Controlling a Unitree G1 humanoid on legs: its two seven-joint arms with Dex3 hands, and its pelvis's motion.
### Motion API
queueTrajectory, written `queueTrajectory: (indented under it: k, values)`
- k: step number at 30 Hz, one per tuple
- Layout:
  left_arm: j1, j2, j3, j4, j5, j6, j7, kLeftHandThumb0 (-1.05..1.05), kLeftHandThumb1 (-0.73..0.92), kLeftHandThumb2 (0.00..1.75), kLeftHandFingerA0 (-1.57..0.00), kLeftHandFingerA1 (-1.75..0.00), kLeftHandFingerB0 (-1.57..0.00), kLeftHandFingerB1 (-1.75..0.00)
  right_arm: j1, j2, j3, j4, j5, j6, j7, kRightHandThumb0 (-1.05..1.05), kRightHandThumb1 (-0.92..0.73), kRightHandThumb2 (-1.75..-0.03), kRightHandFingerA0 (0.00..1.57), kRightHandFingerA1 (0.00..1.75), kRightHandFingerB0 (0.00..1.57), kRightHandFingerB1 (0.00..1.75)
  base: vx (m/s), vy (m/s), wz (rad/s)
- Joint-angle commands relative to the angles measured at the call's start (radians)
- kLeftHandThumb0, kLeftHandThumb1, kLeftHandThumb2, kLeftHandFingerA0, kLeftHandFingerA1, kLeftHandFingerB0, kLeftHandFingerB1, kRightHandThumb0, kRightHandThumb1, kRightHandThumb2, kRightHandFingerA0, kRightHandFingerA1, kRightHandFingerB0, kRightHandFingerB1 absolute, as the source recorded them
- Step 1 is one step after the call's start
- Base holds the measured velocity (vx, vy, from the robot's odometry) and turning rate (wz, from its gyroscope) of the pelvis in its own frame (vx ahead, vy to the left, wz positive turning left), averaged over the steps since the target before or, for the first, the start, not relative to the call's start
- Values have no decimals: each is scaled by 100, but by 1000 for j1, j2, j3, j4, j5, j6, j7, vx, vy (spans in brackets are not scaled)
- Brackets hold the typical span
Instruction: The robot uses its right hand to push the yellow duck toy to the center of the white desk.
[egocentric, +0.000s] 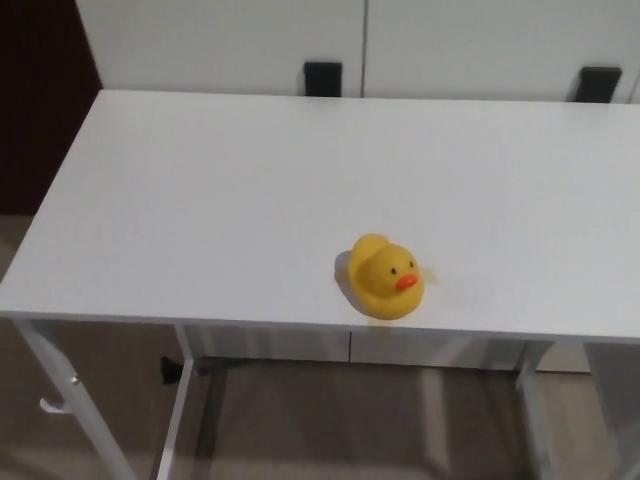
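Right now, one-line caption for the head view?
Yellow duck toy sits near the front edge of the white desk; no robot hand in view.

Single head view, high up and tilted down over the near long edge of the white desk (250, 180), facing its far edge, where a white wall panel with two black brackets (322, 78) runs along the top of frame. Mid-range: near-left and far-left corners are in frame, the right end is cropped, and the desk legs (60, 390) and floor show below the near edge. The yellow duck toy (384, 277) sits close to the near edge, slightly right of frame centre; there is no second view to overlap.
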Motion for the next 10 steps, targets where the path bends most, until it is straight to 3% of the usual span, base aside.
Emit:
queueTrajectory:
  k: [1, 4, 10]
  values:
    - [-11, 7, 15, 1, -2, 1, 10, 32, -34, 131, -138, -88, -132, -83, -31, -46, 8, 28, 51, 5, 70, -5, -70, -77, 101, 68, 67, 52, 0, 0, 0]
    - [-16, 7, 14, 4, 3, 1, 11, 39, -34, 131, -140, -86, -132, -81, -33, -51, 21, 30, 49, 7, 69, -5, -70, -80, 94, 66, 63, 51, 0, 0, 0]
    - [-23, 7, 11, 2, 7, 0, 8, 39, -35, 139, -135, -89, -127, -84, -37, -57, 30, 28, 61, 3, 75, -6, -70, -78, 97, 67, 64, 52, 0, 0, 0]
